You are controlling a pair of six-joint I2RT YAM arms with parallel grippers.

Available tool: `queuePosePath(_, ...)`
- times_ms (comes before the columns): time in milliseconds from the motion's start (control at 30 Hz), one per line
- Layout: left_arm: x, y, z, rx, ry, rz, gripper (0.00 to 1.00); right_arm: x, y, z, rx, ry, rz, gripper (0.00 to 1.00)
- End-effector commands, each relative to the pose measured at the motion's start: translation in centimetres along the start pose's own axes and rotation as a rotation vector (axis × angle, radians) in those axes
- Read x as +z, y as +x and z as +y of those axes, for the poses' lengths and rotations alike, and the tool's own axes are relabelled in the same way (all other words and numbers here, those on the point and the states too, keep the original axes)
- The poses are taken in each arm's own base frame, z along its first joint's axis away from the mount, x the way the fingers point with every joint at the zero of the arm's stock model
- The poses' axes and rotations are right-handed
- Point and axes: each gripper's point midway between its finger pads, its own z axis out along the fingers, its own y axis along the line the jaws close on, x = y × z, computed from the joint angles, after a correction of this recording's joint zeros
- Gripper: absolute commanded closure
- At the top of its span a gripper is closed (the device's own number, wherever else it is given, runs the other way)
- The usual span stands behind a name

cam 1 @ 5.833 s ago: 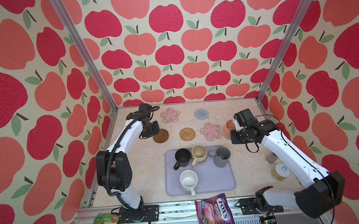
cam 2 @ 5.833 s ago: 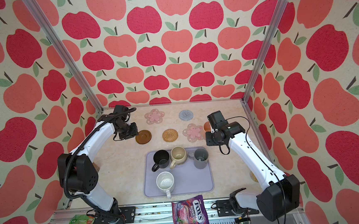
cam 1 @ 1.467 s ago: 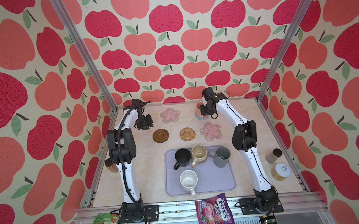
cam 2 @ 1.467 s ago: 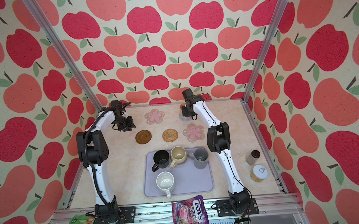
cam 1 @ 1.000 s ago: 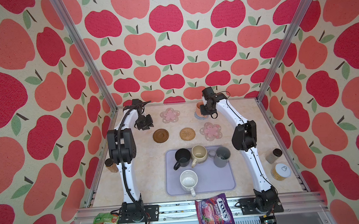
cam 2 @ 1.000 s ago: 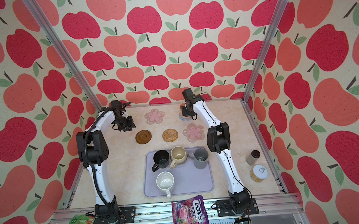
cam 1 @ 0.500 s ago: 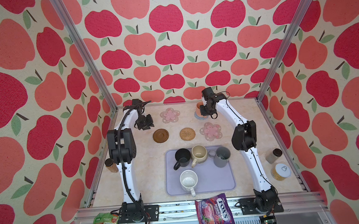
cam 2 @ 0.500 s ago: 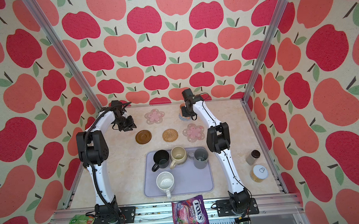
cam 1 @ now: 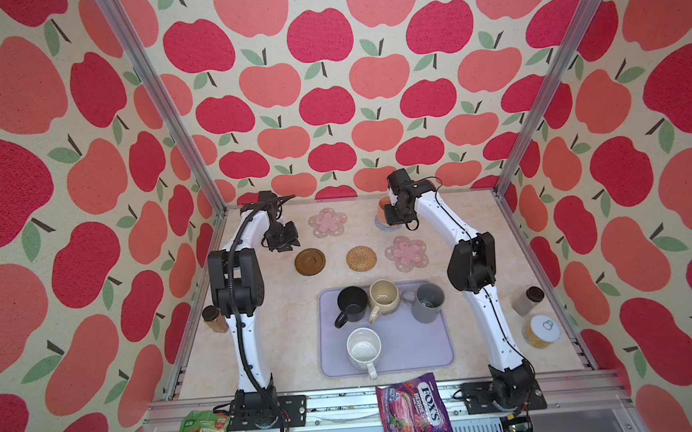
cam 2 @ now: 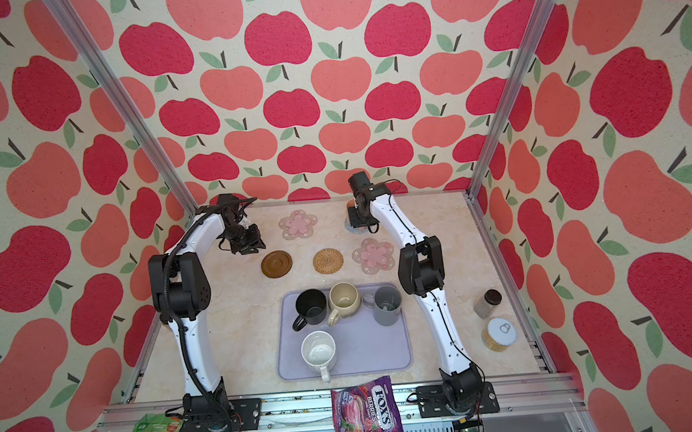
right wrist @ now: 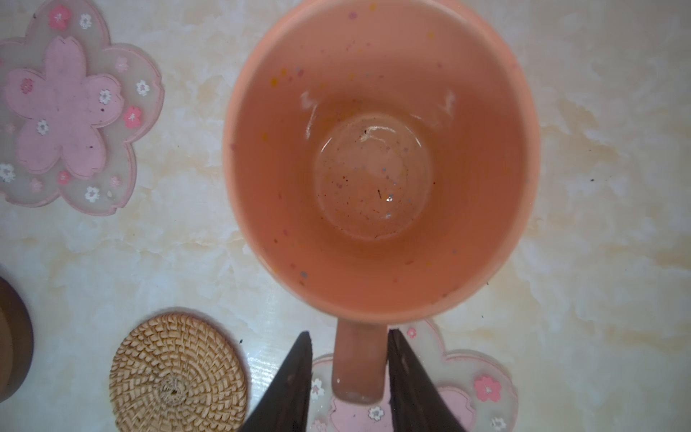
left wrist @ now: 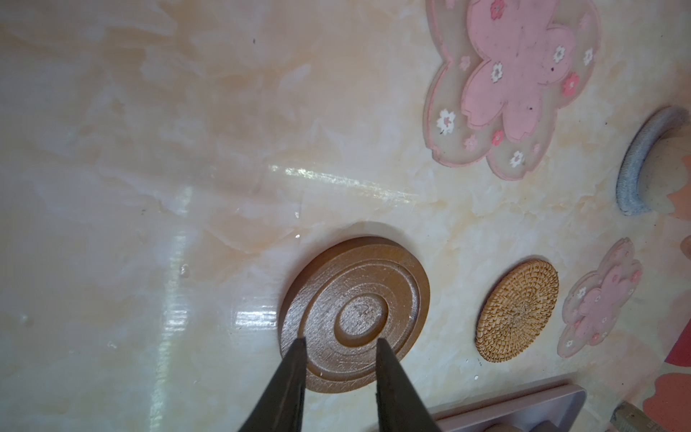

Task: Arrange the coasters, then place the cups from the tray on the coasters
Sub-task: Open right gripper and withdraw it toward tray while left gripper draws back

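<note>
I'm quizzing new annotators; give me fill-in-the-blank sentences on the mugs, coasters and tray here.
The tray holds ___ mugs. The orange mug stands on the ___ coaster. The right gripper has a fingertip on each side of that mug's ___.
Missing words: four; grey-blue; handle.

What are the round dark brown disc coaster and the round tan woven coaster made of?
Round dark brown disc coaster: probably wood, with a slight sheen; fine grain and turned concentric rings show. Round tan woven coaster: seemingly rattan or similar fibre, coiled in a spiral weave.
</note>
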Motion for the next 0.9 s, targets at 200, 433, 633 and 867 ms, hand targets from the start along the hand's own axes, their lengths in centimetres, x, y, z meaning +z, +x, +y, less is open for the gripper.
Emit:
queuePosePath(200, -4.3, 2.6, -0.8, 0.04, -0.048, -0.034, 0.66, -8.0, -0.6, -0.3, -0.005, 0.02, -0.12, 0.61)
queuePosePath(433, -6.4, 5.5, -0.8, 0.066, -0.083, -0.049, 0.65, -11.3, 2.7, -1.3, 0.004, 0.043, -0.146, 0.6)
queuePosePath(633, -7.7, 8.1, -1.1, 0.078, -0.097, -0.066, 0.65, -13.8, 6.6, -2.7, 0.017, 0.063, -0.153, 0.58)
queuePosePath(867, -9.0, 10.9, -1.9, 0.11, -0.125, -0.084, 0.65, -16.0, 11.2, -4.0, 0.06, 0.074, -0.174, 0.58)
